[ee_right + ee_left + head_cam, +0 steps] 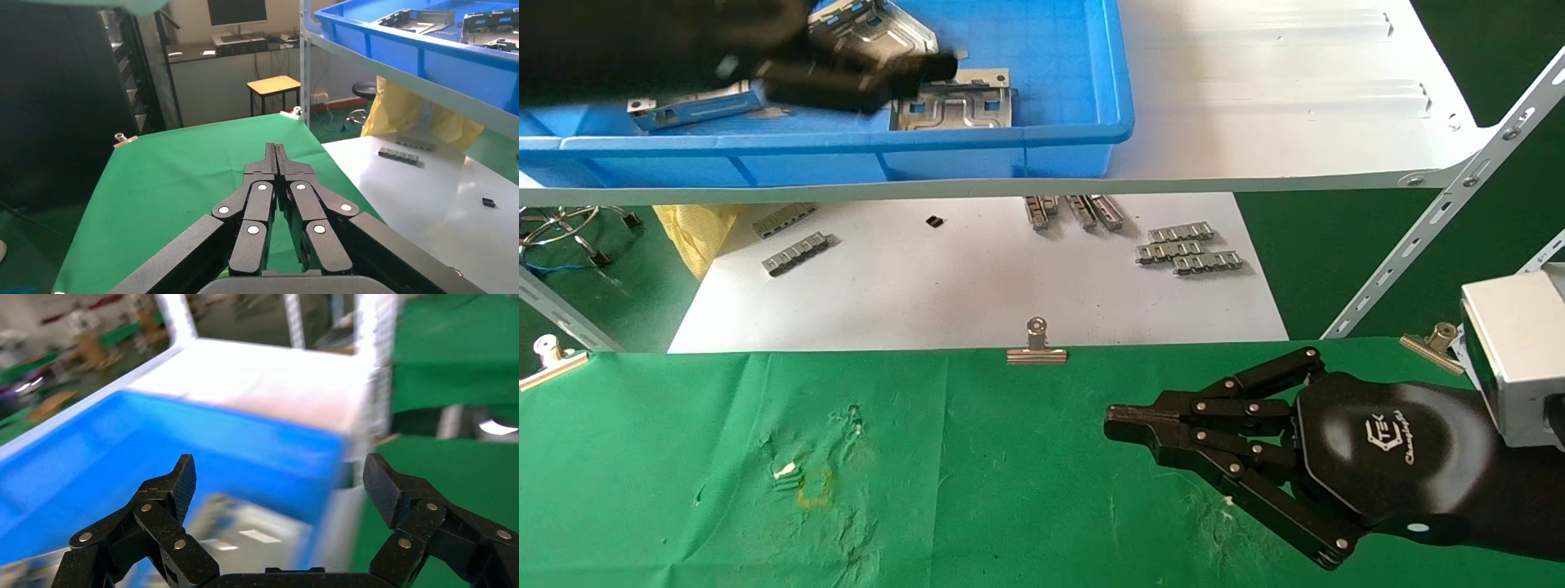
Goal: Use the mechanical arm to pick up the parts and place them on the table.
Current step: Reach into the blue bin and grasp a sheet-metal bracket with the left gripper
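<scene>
My left gripper, the glossy black hand, hangs over the blue bin on the white shelf, its jaws open and empty. Several silver sheet-metal parts lie in the bin; one part sits just beside the fingertips and another behind them. In the left wrist view the open gripper is above a blurred silver part inside the bin. My right gripper is shut and empty, well above the green-cloth table at the lower right; it also shows in the right wrist view.
The white shelf carries the bin; its slanted strut runs down at the right. Below lies a white sheet with small grey ridged strips. A binder clip pins the cloth's far edge. A yellow bag sits at the left.
</scene>
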`<state>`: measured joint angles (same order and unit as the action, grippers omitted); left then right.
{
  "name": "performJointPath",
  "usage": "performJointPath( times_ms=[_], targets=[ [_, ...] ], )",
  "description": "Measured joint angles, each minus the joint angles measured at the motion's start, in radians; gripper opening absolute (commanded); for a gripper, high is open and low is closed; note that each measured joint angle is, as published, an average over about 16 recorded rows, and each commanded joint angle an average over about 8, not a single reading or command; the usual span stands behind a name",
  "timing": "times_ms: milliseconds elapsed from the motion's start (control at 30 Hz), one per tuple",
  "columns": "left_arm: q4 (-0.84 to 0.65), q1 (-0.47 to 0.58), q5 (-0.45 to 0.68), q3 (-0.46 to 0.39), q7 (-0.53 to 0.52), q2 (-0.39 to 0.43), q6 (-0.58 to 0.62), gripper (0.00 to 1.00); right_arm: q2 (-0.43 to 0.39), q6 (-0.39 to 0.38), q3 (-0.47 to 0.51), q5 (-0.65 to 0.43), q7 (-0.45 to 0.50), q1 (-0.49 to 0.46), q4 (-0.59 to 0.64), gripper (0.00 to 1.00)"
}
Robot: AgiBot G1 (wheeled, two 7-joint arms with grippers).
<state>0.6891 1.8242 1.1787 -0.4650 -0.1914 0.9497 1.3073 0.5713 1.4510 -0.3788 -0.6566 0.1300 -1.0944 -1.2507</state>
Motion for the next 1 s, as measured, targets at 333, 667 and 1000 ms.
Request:
performJointPath(
  times_ms=[333,667,1000],
  targets=[
    [-0.42,0.215,0.209,-0.087,0.091,0.198,-0.287,0.99,0.0,0.0,0.0,0.0,0.0,0.0,0.0,0.0],
    [-0.61,0.275,0.271,-0.118,0.105,0.265,-0.414,0.0,0.0,0.0,0.0,0.0,0.0,0.0,0.0,0.0],
    [-0.671,0.29,0.283,-0.125,0.094,0.27,-0.425,0.0,0.0,0.0,0.0,0.0,0.0,0.0,0.0,0.0]
  ],
)
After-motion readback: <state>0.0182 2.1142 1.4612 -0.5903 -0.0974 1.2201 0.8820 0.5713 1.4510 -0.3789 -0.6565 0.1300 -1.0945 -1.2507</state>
